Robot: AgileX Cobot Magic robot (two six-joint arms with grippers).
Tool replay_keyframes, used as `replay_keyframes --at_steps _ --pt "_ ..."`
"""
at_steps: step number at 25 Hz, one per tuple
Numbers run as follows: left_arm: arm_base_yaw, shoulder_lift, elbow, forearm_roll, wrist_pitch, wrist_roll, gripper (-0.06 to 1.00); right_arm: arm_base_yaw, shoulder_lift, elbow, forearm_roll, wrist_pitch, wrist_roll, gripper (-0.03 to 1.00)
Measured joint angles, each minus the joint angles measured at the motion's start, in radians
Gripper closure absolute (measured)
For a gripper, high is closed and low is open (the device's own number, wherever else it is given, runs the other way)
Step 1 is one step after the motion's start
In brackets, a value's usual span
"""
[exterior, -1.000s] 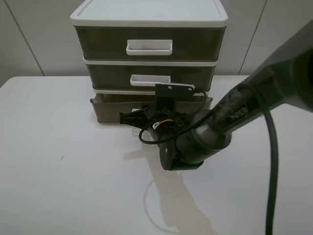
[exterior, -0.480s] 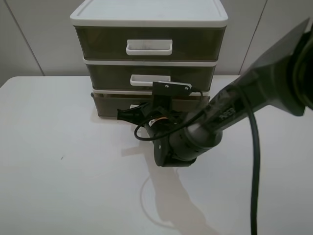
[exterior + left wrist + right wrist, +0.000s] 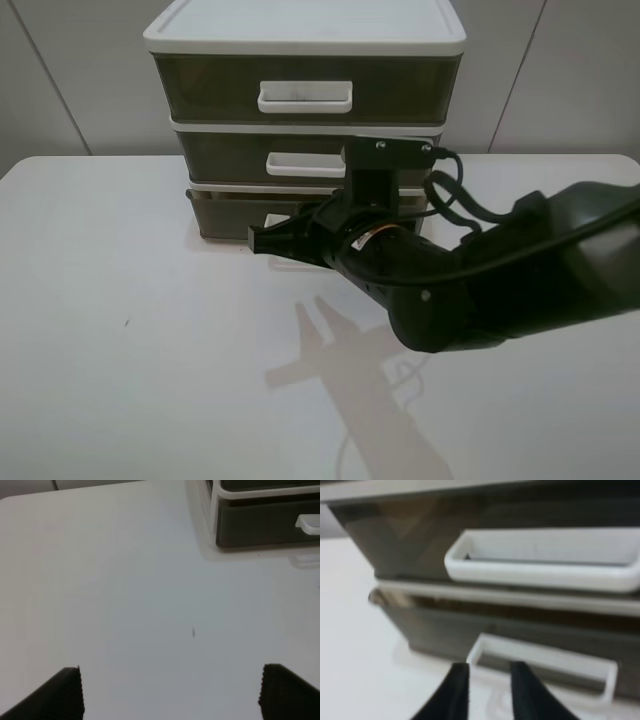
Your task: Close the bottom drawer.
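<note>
Exterior high view: the white-framed drawer unit [image 3: 300, 25] stands at the far centre of the tabletop [image 3: 100, 300]. The bottom drawer [image 3: 220, 215] sits under the middle drawer [image 3: 220, 155], its front close to flush but seemingly just proud of the frame. The right gripper [image 3: 262, 240] is raised over the tabletop, backing away from that drawer, left of its centre, pointing towards the front and clear of it. Left wrist view: the left gripper [image 3: 170, 667] is spread wide and holds nothing, over bare tabletop to the left and well apart from the unit. Right wrist view: the right gripper's fingers are drawn close together with a narrow gap and nothing between them, tips back from the left end of the drawer's white handle [image 3: 545, 652]; a dark slit above the drawer front suggests it is not fully seated. Assessment: the closing push appears nearly complete. To finish well, press square to the front, near its middle rather than one end, so the drawer does not skew, and keep the fingertips clear of the handle loop.
</note>
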Motion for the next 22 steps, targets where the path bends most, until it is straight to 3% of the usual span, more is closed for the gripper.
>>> replay_keyframes --at_steps 3,6,10,14,22 --pt "0.000 0.000 0.000 0.000 0.000 0.000 0.23 -0.047 -0.122 0.066 -0.001 0.122 -0.025 0.31" --pt "0.000 0.000 0.000 0.000 0.000 0.000 0.23 -0.129 -0.276 0.126 -0.002 0.256 -0.030 0.18" --pt "0.000 0.000 0.000 0.000 0.000 0.000 0.23 -0.287 -0.529 0.197 -0.046 0.437 -0.032 0.15" --pt "0.000 0.000 0.000 0.000 0.000 0.000 0.23 -0.504 -0.772 0.215 -0.165 0.692 -0.023 0.15" --pt "0.000 0.000 0.000 0.000 0.000 0.000 0.23 -0.969 -1.139 0.109 -0.613 1.286 0.148 0.15"
